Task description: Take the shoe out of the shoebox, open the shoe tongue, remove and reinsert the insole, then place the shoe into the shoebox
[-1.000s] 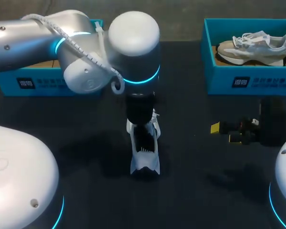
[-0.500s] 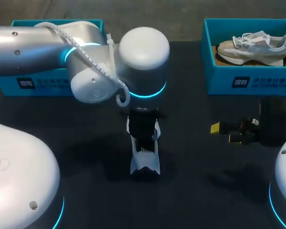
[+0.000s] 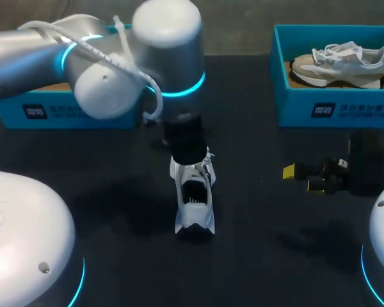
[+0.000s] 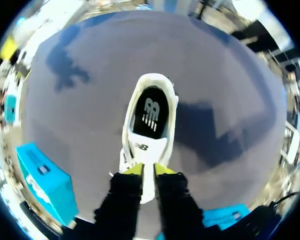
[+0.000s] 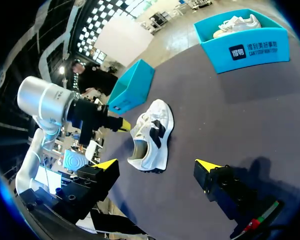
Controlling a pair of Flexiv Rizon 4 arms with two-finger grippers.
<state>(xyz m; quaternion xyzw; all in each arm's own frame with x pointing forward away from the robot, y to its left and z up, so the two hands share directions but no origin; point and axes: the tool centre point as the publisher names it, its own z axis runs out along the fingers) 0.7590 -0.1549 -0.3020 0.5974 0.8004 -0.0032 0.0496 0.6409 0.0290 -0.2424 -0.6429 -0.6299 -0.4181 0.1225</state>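
Observation:
A white shoe [image 3: 194, 203] stands on the dark table at the middle, heel toward me. My left gripper [image 3: 191, 170] is over its front. In the left wrist view the two yellow tips press the white tongue [image 4: 145, 149] from both sides, so my left gripper [image 4: 148, 170] is shut on it. Ahead of the fingers the dark insole [image 4: 151, 112] lies inside the shoe [image 4: 151, 85]. Off to the right, my right gripper [image 3: 302, 178] hangs open above the table, holding nothing. Its own view has the shoe [image 5: 152, 131] ahead of the wide-open right gripper [image 5: 155, 164].
A blue shoebox [image 3: 336, 105] at the back right holds a beige shoe [image 3: 340, 64]. A second blue shoebox [image 3: 45, 112] stands at the back left, partly behind my left arm. Bare tabletop surrounds the white shoe.
My left arm's elbow has swung back and to the left, and its fingers have closed in on the tongue. The shoe and the right arm have stayed put.

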